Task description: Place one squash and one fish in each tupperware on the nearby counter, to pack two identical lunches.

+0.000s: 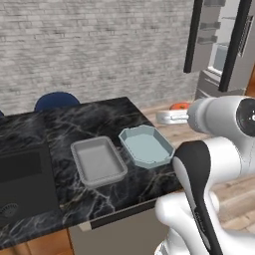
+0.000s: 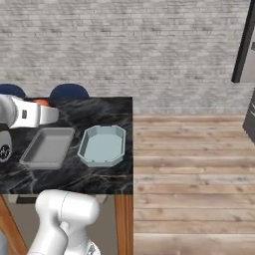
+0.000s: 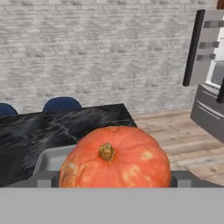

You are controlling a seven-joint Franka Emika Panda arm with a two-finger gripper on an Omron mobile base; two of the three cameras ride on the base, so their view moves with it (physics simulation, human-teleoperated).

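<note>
The squash [image 3: 114,157] is seen close up in the hand view, stem upward, low and centred, right where the fingertips would rise. In the left base view it is glimpsed as an orange patch [image 1: 179,105] at the tip of the hand [image 1: 173,115], with no surface under it. It is therefore judged to be gripped and carried, the jaws being spread wide around its round body. The contact itself is hidden by the fruit.

No long axis is offered by so round a thing, so the coming move is governed by where the containers lie beneath it. In the left base view the hand is placed up and to the right of the octagonal tupperware [image 1: 147,146], which appears the nearer of the two. The rectangular tupperware [image 1: 98,160] is set just beside it to the left. Both are seen to be empty, resting on the black veined desk [image 1: 74,124] near its right edge.

In the hand view a pale rim of the rectangular container [image 3: 52,159] is caught just behind the squash to the left, lower than the fruit. A lowering towards the desk, with a small sideways shift, is judged to be what a release calls for. Depth between hand and containers cannot be settled, since the two base views disagree on which container it hangs over.
</note>
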